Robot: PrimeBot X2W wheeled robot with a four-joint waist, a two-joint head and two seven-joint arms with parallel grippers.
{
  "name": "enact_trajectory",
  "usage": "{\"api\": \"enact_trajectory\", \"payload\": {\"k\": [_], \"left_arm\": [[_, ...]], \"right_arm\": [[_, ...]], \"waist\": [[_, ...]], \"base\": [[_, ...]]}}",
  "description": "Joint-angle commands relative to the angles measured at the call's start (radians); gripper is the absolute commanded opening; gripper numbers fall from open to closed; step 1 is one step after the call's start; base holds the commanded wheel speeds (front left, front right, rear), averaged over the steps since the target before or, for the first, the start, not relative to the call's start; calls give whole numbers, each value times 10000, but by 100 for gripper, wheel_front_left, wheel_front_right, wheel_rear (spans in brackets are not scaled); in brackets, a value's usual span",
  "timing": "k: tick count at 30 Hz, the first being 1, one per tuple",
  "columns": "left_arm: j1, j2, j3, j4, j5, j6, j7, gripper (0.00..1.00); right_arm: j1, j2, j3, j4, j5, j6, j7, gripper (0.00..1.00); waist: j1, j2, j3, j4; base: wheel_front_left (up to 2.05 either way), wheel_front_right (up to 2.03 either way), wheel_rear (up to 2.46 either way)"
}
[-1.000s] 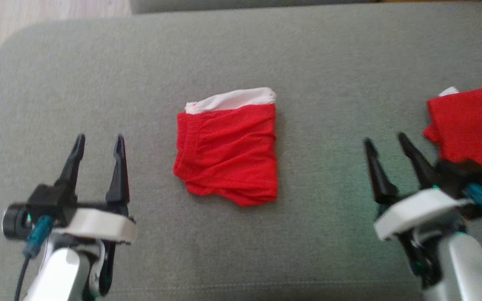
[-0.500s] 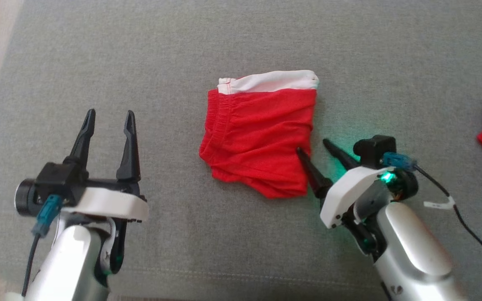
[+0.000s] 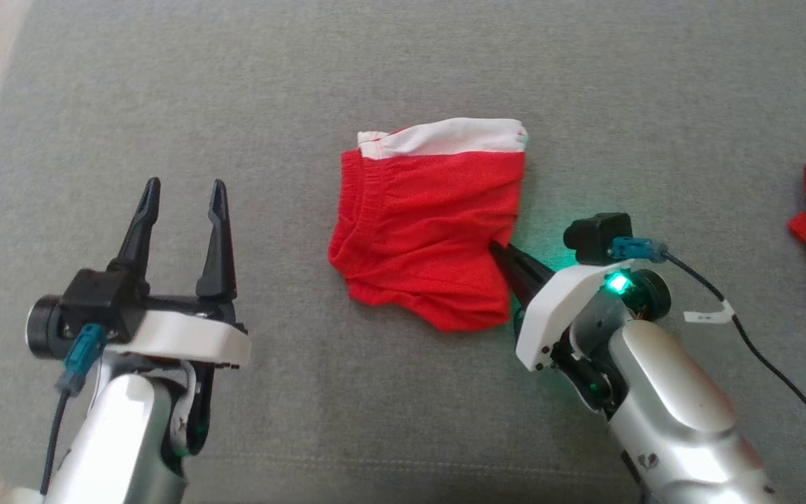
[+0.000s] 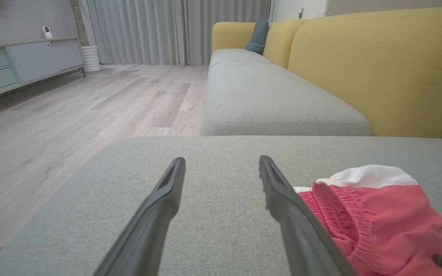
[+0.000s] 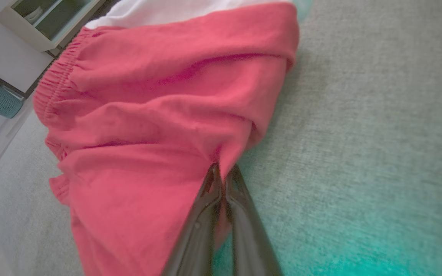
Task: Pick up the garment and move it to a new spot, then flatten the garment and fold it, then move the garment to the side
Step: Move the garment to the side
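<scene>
No legible text anywhere; faint print on white cable tag (image 3: 705, 316), too small to read.

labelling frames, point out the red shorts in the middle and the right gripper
red shorts (image 3: 417, 231), head view, middle of the red cloth
right gripper (image 5: 223, 171), right wrist view, between its shut fingertips

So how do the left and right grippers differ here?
The left gripper is open, fingers spread; the right gripper is shut, pinching the right edge of the central red garment. The left gripper hangs over bare grey cushion, apart from the garment; the right gripper touches it. The left gripper points straight up the head view; the right gripper slants toward the upper left. Both have two long dark fingers.
</scene>
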Motion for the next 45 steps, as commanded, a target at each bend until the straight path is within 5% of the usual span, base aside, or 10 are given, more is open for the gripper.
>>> {"api": "enact_trajectory", "payload": {"k": [1,11,28,39,45], "left_arm": [[-383,158,491,-334,169,-40,-118,100],[-157,369,702,-609,382,-105,-119,100],[-1031,756,285,-1334,701,-398,340,100],[-1670,994,-55,-1818,1026,-566,713,100],[-1979,1187,-153,-2174,1181,-648,933,100]], "right_arm": [[-134,172,256,-135,-91,-9,-84,0],[330,76,-80,-808,-1231,-9,-60,0],[-838,-1331,-1155,-1983,-1752,-9,120,0],[-1914,-2904,-3199,-1836,-1869,-9,133,0],[-2147,-2953,-4433,-1722,-1976,-9,-36,0]], "waist": [[0,0,-46,-179],[0,0,-167,-1722],[0,0,751,-3974],[0,0,1446,-4442],[0,0,1842,-4653]], "base": [[0,0,0],[0,0,0],[0,0,0],[0,0,0],[0,0,0]]}}
